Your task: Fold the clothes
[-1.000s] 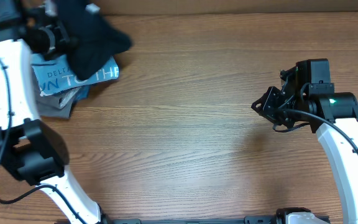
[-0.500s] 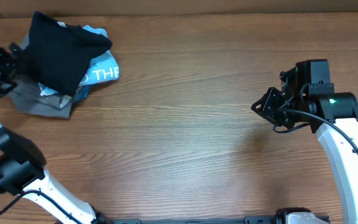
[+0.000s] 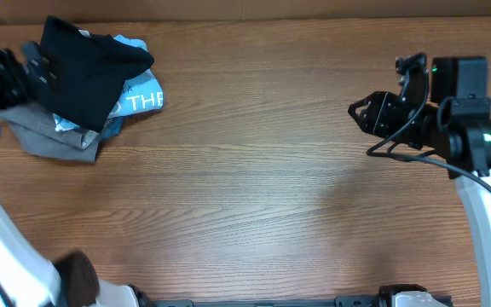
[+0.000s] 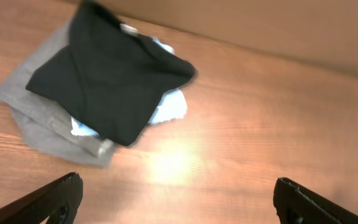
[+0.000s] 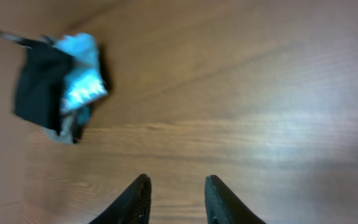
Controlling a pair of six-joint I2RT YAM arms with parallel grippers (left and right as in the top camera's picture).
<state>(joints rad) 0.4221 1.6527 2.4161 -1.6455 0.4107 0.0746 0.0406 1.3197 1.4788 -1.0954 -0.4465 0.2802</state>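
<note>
Since the plain black short-sleeved T-shirt of soft fabric (image 3: 79,72) lies compactly atop the light blue lettered T-shirt (image 3: 139,98) and the grey garment (image 3: 49,141) at the wooden table's (image 3: 254,196) far left corner, folding looks finished. The left claw (image 4: 178,183) is spread wide and empty high above the table, and the right claw (image 5: 178,179) is partly spread and empty, well apart. The next move probably calls for backing away without snagging the stack.
</note>
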